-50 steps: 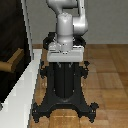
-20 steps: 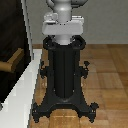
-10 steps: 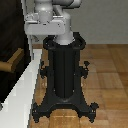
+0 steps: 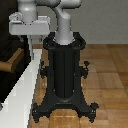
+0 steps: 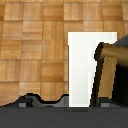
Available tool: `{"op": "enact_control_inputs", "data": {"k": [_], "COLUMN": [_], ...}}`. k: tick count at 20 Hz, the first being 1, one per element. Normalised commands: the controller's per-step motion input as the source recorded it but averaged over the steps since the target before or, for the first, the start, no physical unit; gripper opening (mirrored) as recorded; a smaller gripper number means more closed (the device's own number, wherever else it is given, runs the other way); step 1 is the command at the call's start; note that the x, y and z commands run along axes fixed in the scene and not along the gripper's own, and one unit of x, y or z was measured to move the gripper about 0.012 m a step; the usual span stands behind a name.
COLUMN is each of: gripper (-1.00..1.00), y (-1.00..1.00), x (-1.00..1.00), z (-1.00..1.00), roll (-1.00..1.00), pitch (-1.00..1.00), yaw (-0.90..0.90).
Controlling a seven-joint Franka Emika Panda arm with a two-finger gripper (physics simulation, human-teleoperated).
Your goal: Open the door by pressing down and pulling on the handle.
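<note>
Since half a second ago the arm has swung toward the exterior view's left, so its gripper (image 4: 29, 36) now hangs over the door (image 4: 9, 52), at about eleven o'clock from the black pedestal (image 4: 63, 75). That closes on the handle (image 4: 12, 62), which juts out at about seven o'clock from the hand, not yet touched. Whether the jaws are parted I cannot tell. The pale frame (image 5: 80, 67) stands beside the handle (image 5: 104, 70); wooden floor (image 5: 35, 45) lies beyond.

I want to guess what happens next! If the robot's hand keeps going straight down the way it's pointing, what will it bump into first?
Probably the pale door frame, with the tan handle just beside it. The wooden floor lies beyond. Depth is hard to judge here.
</note>
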Motion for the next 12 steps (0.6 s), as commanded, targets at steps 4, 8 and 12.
{"op": "enact_control_inputs", "data": {"k": [4,8,12], "gripper": [1.00,1.00,1.00], "y": [-0.50,-0.75,-0.50], "x": [0.00,0.00,0.00], "z": [0.00,0.00,0.00], "roll": [0.00,0.00,0.00], "pitch": [0.00,0.00,0.00], "yaw": [0.00,0.00,0.00]}}
